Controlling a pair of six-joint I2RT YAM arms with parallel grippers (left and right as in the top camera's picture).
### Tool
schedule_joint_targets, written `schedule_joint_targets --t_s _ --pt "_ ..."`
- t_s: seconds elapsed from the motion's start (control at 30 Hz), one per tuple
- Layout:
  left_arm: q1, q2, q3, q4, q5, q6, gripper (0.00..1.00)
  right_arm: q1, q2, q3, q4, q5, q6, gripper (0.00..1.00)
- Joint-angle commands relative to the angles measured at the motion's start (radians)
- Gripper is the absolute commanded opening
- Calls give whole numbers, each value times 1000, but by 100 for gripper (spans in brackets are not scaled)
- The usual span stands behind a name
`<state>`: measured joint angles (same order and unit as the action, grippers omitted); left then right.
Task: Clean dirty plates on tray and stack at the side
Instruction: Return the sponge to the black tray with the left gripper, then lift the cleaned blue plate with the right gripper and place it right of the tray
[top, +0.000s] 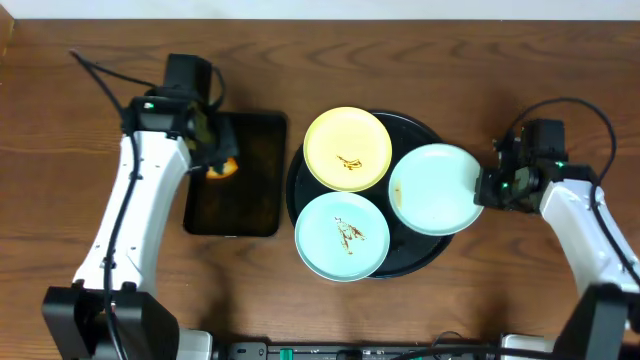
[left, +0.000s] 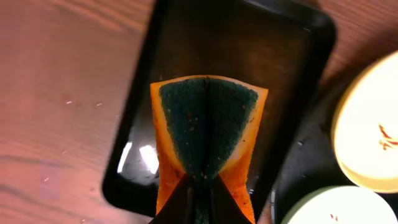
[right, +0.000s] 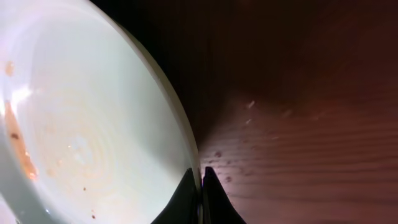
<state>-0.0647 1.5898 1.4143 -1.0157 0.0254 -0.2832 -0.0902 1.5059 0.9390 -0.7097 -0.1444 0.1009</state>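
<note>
Item 1, my right gripper (right: 200, 180): jaws closed thin on the rim of a mint-blue plate (right: 93, 124); brown specks along that plate's far side; it lies at the right of the round black tray (top: 418, 128), its edge overhanging the rim.
Item 2, my left gripper (left: 200, 186): pinched on an orange sponge (left: 208, 124); green scrub face showing; held above the rectangular black tray (left: 261, 50).
Item 3: yellow plate (top: 347, 148) and second mint-blue plate (top: 342, 236); both on the round tray, both brown-smeared; wood tabletop (top: 500, 80) all round.
</note>
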Motion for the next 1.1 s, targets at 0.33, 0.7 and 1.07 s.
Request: schedule_joint_targets --t_s 0.33,0.7,1.07 --pt "69 -9 7 -8 -14 16 8 337 -242 57 11 725 -2 1" --pt "69 -9 5 -8 -14 16 8 650 -238 57 36 1124 -5 1" --pt "69 -9 5 -8 -14 16 8 660 -238 57 40 1151 -6 1"
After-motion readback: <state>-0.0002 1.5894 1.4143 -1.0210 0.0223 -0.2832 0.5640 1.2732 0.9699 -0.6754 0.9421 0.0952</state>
